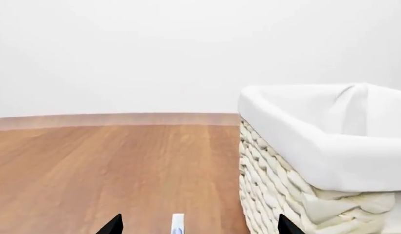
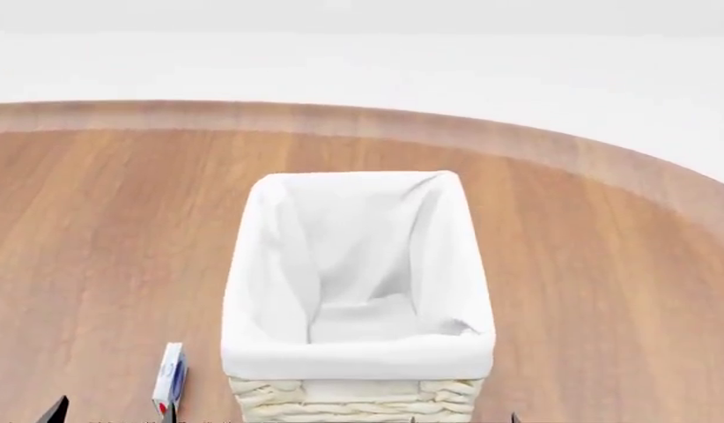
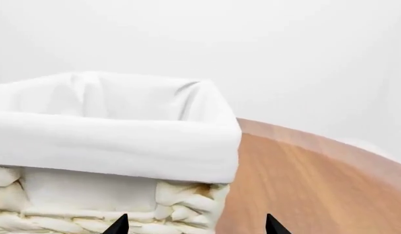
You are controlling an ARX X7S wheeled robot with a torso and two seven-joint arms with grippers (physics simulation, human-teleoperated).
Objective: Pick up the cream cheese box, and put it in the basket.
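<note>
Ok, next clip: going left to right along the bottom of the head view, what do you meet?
Left end effector fingertip → cream cheese box, standing on edge on the wooden table → basket with its white liner.

Basket [image 2: 358,374] base, cream cheese box [image 2: 169,374] lower end, both grippers mostly beyond frame edges.

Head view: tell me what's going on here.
A two-armed robot faces a wooden table holding the basket, whose white liner looks empty. The cream cheese box stands on edge on the table just left of the basket, not yet picked up. The left tool is lined up with the box, fingertips spread wide. The right tool waits open by the basket's near right corner.
</note>
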